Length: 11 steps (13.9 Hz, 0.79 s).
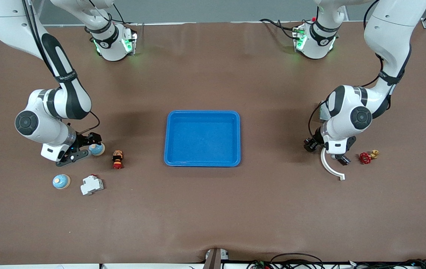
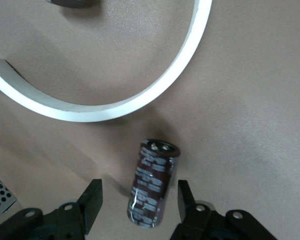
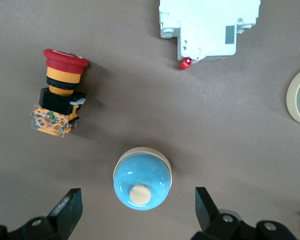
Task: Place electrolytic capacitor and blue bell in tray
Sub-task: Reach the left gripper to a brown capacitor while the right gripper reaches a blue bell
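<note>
Electrolytic capacitor (image 2: 153,184): dark maroon cylinder lying on its side on the brown table (image 1: 213,209), at the left arm's end, just beside the white curved strip (image 2: 140,97). Likely light, rigid metal can with a slick printed sleeve; it will roll. Best hold is across the barrel mid-length, pads square to the axis, so it can't squirt out endwise.

Left gripper (image 2: 139,197) is low over it, jaws spread wide with the can lying between the fingers (image 2: 92,197), gaps on both sides, nothing held. The strip sits close, so watch for finger clash on closing.

Blue bell (image 3: 142,178): small blue dome with a cream base ring and a cream button on top, resting on the table toward the right arm's end. Probably stiff and light; the dome is smooth and curved, so grip low at the base ring, not on the crown.

Right gripper (image 3: 139,205) brackets it, fingers well apart, empty, no contact visible. A second blue bell (image 1: 61,181) lies nearer the front camera, with a white breaker-like block (image 3: 210,27) beside it and a red-capped pushbutton (image 3: 60,90) beside the targeted bell.

Tray (image 1: 202,161) sits mid-table between the arms, nothing in it. A red valve handle (image 1: 365,158) with a brass fitting (image 1: 375,153) lies near the left gripper.
</note>
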Tool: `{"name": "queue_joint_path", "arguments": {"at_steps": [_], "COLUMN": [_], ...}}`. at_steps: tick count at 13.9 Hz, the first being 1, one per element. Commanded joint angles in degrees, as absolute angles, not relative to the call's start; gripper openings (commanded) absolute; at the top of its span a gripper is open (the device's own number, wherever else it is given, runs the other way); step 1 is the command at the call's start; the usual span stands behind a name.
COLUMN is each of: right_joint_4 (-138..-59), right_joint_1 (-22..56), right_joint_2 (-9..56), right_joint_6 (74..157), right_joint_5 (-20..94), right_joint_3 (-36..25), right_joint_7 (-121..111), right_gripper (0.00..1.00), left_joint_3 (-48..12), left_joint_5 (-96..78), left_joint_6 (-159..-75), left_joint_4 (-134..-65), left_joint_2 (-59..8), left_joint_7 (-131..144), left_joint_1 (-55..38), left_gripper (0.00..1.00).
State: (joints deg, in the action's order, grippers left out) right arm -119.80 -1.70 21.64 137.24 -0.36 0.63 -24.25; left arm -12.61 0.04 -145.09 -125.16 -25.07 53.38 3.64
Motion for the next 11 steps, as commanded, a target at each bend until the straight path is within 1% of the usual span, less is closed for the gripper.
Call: {"name": "queue_joint_path", "arguments": {"at_steps": [1,2,3,5,6,9,11], "right_joint_4": [-120.24,-120.15,-120.23,-120.23,-120.32,-120.76,-121.29], "right_joint_1": [-1.76,-1.93,-2.02,-2.20,-2.11,-2.29,-2.29], "right_joint_2": [21.71,22.49,23.11,23.99,24.26,25.14,25.14], "right_joint_6": [139.30,140.96,142.46,143.17,143.09,142.56,142.21], "right_joint_5": [-2.37,-3.33,-3.95,-4.13,-4.13,-4.13,-4.13], "right_joint_3": [0.62,0.53,0.53,0.44,0.44,0.44,0.44], "right_joint_7": [-25.75,-26.19,-26.45,-26.80,-27.42,-28.65,-28.65], "right_gripper": [1.00,1.00,1.00,1.00,1.00,1.00,1.00], "left_joint_3": [-12.83,-12.83,-12.83,-12.92,-12.92,-13.79,-15.63], "left_joint_5": [-0.26,-0.26,-0.26,-0.18,-0.18,-0.09,-0.18], "left_joint_6": [-146.34,-146.34,-146.34,-146.34,-146.34,-145.73,-145.55], "left_joint_4": [-123.75,-123.66,-123.58,-123.23,-122.79,-121.91,-121.56], "left_joint_2": [-26.98,-26.90,-26.89,-26.89,-26.72,-24.44,-22.68], "left_joint_7": [53.79,53.79,53.79,53.70,53.70,53.88,56.49], "left_joint_1": [3.87,3.78,3.78,3.60,3.52,2.56,0.54], "left_gripper": [0.65,0.56,0.41,0.05,0.00,0.00,0.00]}}
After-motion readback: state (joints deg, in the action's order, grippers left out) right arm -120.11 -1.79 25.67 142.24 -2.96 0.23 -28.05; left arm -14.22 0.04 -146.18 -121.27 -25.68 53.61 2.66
